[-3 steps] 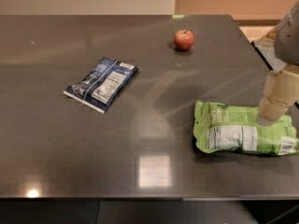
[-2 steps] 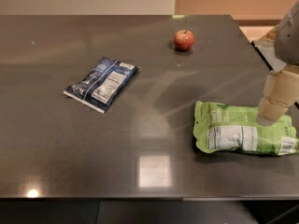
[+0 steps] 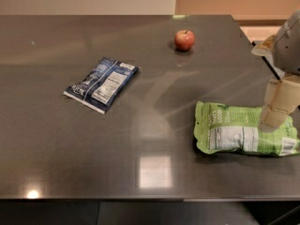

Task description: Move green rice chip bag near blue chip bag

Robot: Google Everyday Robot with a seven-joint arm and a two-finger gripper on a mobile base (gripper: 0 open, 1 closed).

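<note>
Camera view: a large lime-green crinkly snack bag (image 3: pixel 227 134) lies flat near the front right of a dark grey glossy table (image 3: pixel 61 163). Its white nutrition-label panel faces up, and a small barcode patch sits at its right end. Its long side runs left to right. Its right end comes close to the picture's right border, and its lower side lies near the table's front edge.

The cream-coloured gripper (image 3: pixel 271 121) comes in from the upper right and sits over the right part of the green bag, well above its surface. It is open and does not grasp the bag.

A smaller flat navy-blue snack bag (image 3: pixel 102 83), with a white label panel and a white edge, lies tilted on the left half of the table, well apart from the green bag. A round red apple (image 3: pixel 184 40) stands further back, near the far edge, apart from both bags.

Between the two bags the table top is bare, with only soft reflections and a bright square of light near the front. Bare surface also lies in front of and to the left of the blue bag.
</note>
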